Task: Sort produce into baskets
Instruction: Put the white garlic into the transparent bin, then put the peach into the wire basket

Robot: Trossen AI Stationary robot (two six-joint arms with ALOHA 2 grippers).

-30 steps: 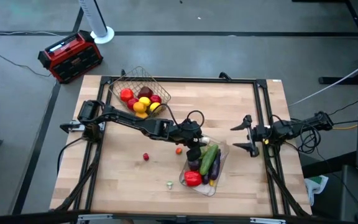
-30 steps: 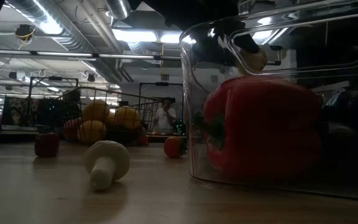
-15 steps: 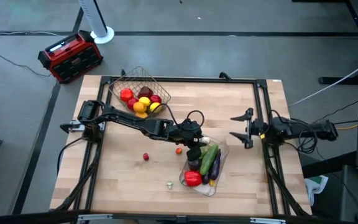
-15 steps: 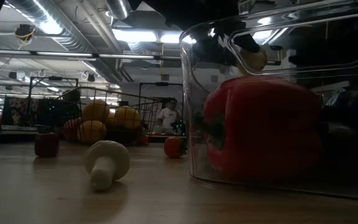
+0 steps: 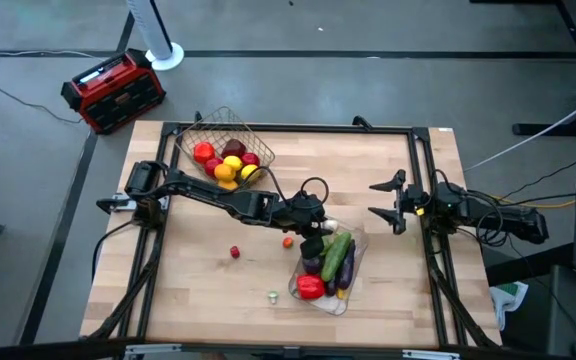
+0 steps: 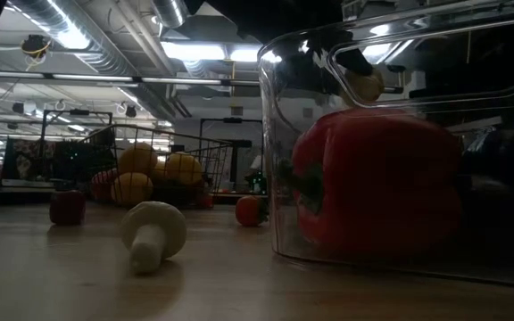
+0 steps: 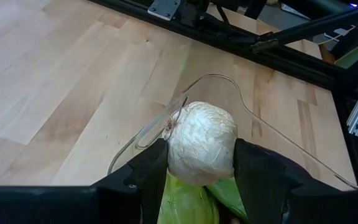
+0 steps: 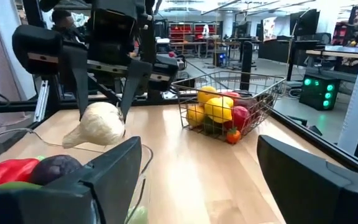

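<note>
My left gripper (image 5: 318,226) is shut on a white, wrinkled round bulb (image 7: 201,143) just above the far end of the clear plastic tray (image 5: 351,296). The tray holds a green cucumber (image 5: 336,254), purple eggplants (image 5: 313,264) and a red pepper (image 5: 309,287). The bronze wire basket (image 5: 205,127) at the far left holds red and yellow round fruits. My right gripper (image 5: 386,205) is open and empty near the table's right edge. A small red fruit (image 5: 235,252), an orange-red fruit (image 5: 287,241) and a pale mushroom (image 5: 272,296) lie loose on the table. My left gripper pinches the white bulb by its two opposite sides (image 7: 173,155) between its two fingers (image 7: 146,171). In the right wrist view the fingers (image 8: 129,87) come from above, pointing down. The bulb (image 8: 99,124) hangs lifted clear, over the tray's rim (image 7: 229,81) and the cucumber's end (image 7: 182,202).
A red-and-black box (image 5: 113,90) stands on the floor beyond the far left corner. The table's dark metal frame (image 5: 288,128) runs along its edges. Bare wood lies between the tray and my right gripper and along the near left.
My right gripper has gone a little toward the table's far edge, staying open. My left gripper has kept still with the white bulb over the tray.
</note>
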